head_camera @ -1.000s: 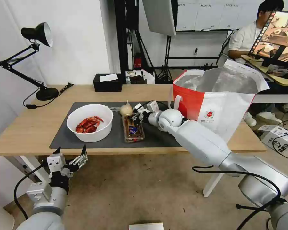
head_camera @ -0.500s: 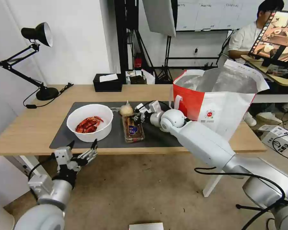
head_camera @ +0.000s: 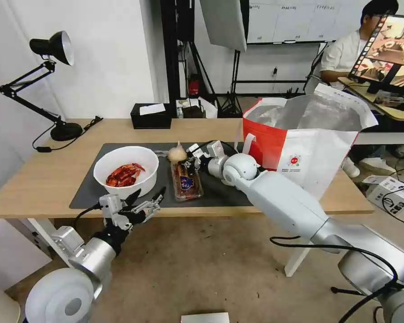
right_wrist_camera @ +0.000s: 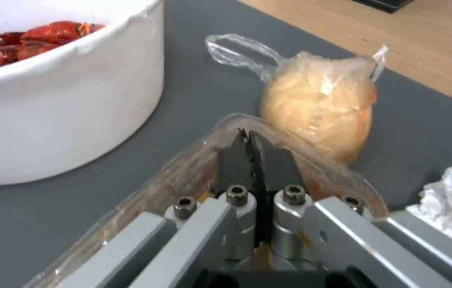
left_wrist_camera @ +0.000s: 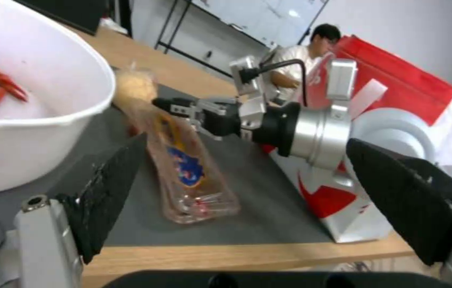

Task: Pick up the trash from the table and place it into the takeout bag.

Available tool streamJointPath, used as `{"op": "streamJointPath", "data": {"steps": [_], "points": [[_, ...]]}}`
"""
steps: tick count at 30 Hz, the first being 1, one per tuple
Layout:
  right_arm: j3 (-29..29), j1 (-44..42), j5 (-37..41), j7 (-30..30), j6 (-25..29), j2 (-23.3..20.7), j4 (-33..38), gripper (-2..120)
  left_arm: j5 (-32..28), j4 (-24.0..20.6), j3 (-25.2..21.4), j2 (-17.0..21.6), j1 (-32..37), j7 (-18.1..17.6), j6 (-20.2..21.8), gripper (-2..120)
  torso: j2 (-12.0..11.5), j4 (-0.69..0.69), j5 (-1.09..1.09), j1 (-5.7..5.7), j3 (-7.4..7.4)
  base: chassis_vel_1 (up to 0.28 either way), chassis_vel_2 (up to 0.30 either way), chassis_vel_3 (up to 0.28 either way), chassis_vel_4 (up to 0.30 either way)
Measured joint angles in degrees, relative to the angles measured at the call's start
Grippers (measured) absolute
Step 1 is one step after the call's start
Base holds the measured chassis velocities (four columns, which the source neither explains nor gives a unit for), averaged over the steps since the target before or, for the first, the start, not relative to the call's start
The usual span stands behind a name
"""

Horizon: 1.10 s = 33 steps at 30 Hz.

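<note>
The right gripper (right_wrist_camera: pixel 248 140) has its fingers pressed together on the far rim of the clear clamshell box (head_camera: pixel 186 181), which lies flat on the dark mat (head_camera: pixel 220 190) of the table (head_camera: pixel 40 179). Just beyond the fingertips sits the knotted plastic bag (right_wrist_camera: pixel 319 114); the crumpled tissue (right_wrist_camera: pixel 450 204) lies near it. The white bowl (head_camera: pixel 126 172) of crayfish shells stands beside the box, on the robot's left. The takeout bag (head_camera: pixel 309 148) stands open to the right. The left gripper (head_camera: pixel 146 202) hovers at the table's near edge before the bowl, fingers spread wide and empty.
</note>
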Motion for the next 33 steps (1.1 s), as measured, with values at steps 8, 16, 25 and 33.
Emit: {"op": "streamJointPath", "data": {"steps": [8,16,25,33], "points": [[1.07,-1.03,-0.2,0.25,1.71,-0.18,1.22,0,-6.67,3.85,3.0,2.95,-5.88,-0.05,1.72,100,0.0,0.0,0.0,0.0,0.0,0.0,0.0,0.0,0.0],[5.18,-5.23,0.36,3.03,7.57,-1.62,6.73,0,-10.07,8.15,6.7,3.62,-10.08,-0.43,2.36,100,0.0,-0.01,0.01,0.0,0.0,0.0,0.0,0.0,0.0],[5.88,-9.56,2.25,8.41,11.26,-3.91,12.44,0,-11.79,13.22,10.44,2.5,-13.59,-4.84,3.07,100,0.0,-0.01,0.0,0.0,0.0,0.0,0.0,0.0,0.0],[6.03,-9.59,2.12,8.81,11.27,-4.52,12.27,0,-17.12,16.67,12.38,2.3,-19.05,-10.42,5.68,100,0.0,-0.01,0.0,0.0,0.0,0.0,0.0,0.0,0.0]]}}
